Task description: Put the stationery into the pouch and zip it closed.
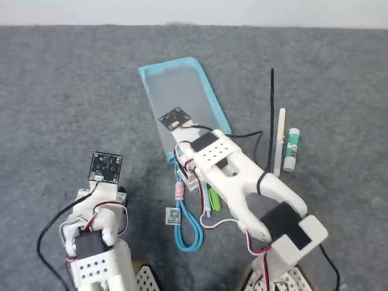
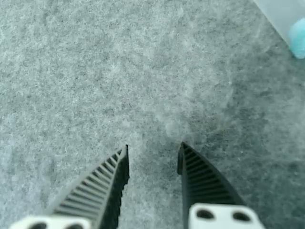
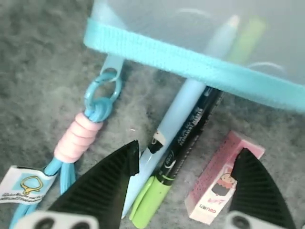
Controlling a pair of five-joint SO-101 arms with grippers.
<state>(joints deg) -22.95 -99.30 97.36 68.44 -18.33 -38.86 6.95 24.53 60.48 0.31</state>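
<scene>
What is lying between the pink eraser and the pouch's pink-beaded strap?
Right wrist view: a light blue pen and a black-and-green marker, side by side, far ends showing through the pouch.

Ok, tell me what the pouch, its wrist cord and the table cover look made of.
Pouch: frosted, semi-clear plastic, likely soft vinyl; pens show blurred through it. Its blue edging looks like woven fabric tape, with ribbed texture. Wrist cord: smooth blue cord, probably rubbery or plastic. Table cover: grey felt or short-pile carpet, matte and fuzzy.
</scene>
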